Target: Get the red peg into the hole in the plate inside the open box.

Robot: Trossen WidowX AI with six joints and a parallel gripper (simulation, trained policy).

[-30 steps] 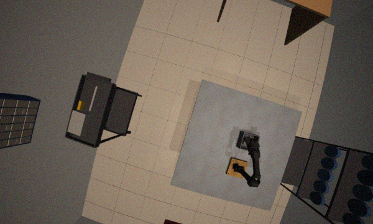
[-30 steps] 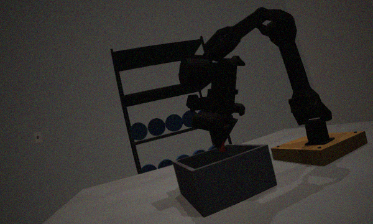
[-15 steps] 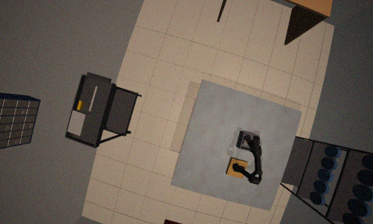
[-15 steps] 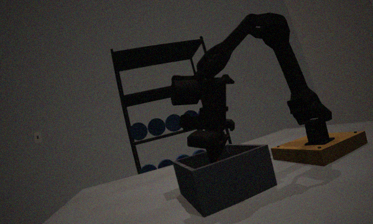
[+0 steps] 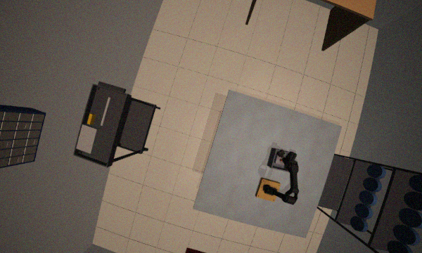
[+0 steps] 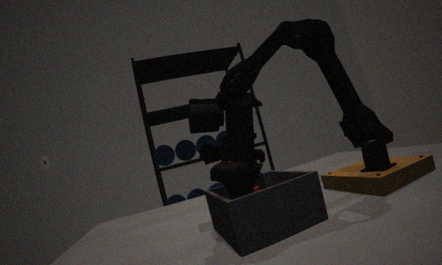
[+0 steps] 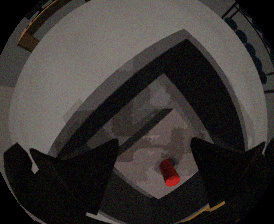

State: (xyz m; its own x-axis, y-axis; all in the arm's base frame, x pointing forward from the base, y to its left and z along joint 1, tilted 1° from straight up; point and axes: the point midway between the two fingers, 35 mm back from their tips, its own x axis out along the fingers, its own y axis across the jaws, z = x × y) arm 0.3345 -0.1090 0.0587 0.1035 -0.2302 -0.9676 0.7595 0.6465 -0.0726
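The red peg [image 7: 169,172] [image 6: 256,188] is inside the open dark box [image 5: 271,157] [image 6: 269,221] [image 7: 203,85]. In the wrist view it sticks up from the light plate [image 7: 188,157] at the bottom, slightly tilted in the picture. A dark patch lies by its lower end; how deep it sits in the hole cannot be told. My gripper [image 7: 156,143] [image 6: 243,189] is open, pointing down into the box. Its two dark fingers stand wide apart, with the peg between and clear of them in the wrist view. The fingertips are hidden behind the box wall in the exterior view.
The arm's orange base block [image 5: 273,185] [image 6: 353,181] stands beside the box on the grey table top [image 5: 239,147]. The box walls rise around the fingers. A rack with blue round things [image 6: 186,150] stands beyond the table.
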